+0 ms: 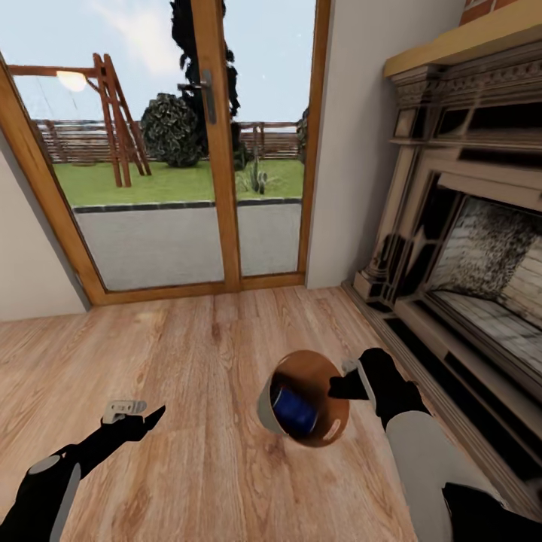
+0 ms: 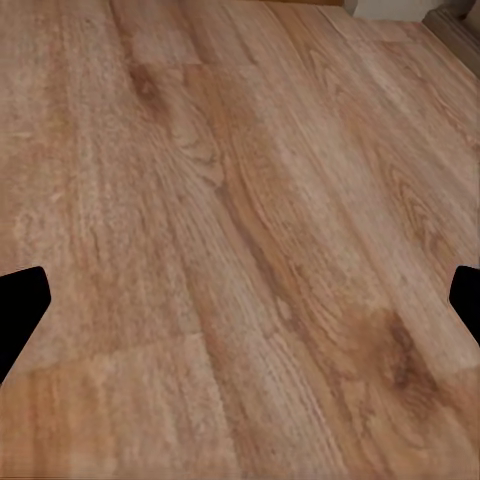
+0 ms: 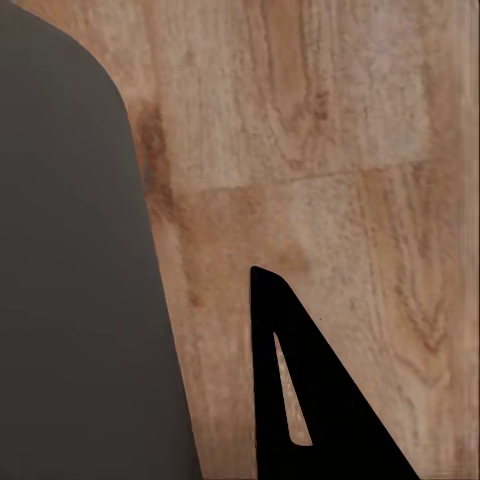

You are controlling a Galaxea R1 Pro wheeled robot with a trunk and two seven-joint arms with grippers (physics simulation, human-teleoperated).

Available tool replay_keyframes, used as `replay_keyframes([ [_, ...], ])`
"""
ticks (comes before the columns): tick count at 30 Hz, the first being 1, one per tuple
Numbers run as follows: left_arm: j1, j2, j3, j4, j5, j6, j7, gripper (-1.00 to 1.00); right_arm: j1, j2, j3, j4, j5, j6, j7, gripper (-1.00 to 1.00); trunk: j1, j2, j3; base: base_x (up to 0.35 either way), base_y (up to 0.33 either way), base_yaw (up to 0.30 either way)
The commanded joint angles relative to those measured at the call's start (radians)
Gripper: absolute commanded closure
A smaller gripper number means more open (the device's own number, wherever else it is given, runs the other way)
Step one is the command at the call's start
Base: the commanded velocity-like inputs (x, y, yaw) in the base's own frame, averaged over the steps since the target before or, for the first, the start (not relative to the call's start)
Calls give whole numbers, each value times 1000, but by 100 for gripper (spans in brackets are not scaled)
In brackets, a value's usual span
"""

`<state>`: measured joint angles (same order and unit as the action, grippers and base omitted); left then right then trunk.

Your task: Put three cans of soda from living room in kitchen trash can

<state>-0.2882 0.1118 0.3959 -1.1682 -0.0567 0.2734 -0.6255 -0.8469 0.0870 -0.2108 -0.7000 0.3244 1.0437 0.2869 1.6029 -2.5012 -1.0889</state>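
A small round trash can (image 1: 265, 404), grey outside and brown inside, hangs tilted above the wood floor with its mouth toward the head camera. A dark blue can of soda (image 1: 293, 411) lies inside it. My right gripper (image 1: 344, 387) is shut on the trash can's rim at its right side. In the right wrist view the grey wall of the trash can (image 3: 70, 300) stands beside one black finger (image 3: 330, 400). My left gripper (image 1: 144, 418) hovers low over the floor, left of the trash can. It is open, with its fingertips (image 2: 20, 310) far apart and nothing between them.
Wood-framed glass doors (image 1: 214, 150) onto a garden stand ahead. An ornate fireplace (image 1: 467, 248) with a low hearth step runs along the right. A white wall (image 1: 30, 256) closes the left. Wood floor (image 1: 188, 354) spreads between them.
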Motion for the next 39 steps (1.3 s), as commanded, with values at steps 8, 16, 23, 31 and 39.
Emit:
replay_keyframes([
  [8,0,-2,-1,10,-3,-2,40,-100,-24,-110,15,97,-28,3,-1,100,0,0,0,0,0,0],
  [16,0,-2,-2,12,-4,-2,53,-100,-156,-157,32,368,-28,3,-8,100,0,0,0,0,0,0],
  [23,0,-2,-2,28,-5,-23,53,-100,-171,-142,41,429,-27,3,-115,100,0,0,-4,0,0,0],
  [31,0,-2,-2,30,-3,-26,53,-100,-173,-139,45,439,-25,3,-128,100,3,-2,-27,0,0,0],
  [39,0,-2,-2,30,0,-26,53,-100,-173,-139,46,439,-24,3,-129,100,3,-2,-27,0,0,0],
])
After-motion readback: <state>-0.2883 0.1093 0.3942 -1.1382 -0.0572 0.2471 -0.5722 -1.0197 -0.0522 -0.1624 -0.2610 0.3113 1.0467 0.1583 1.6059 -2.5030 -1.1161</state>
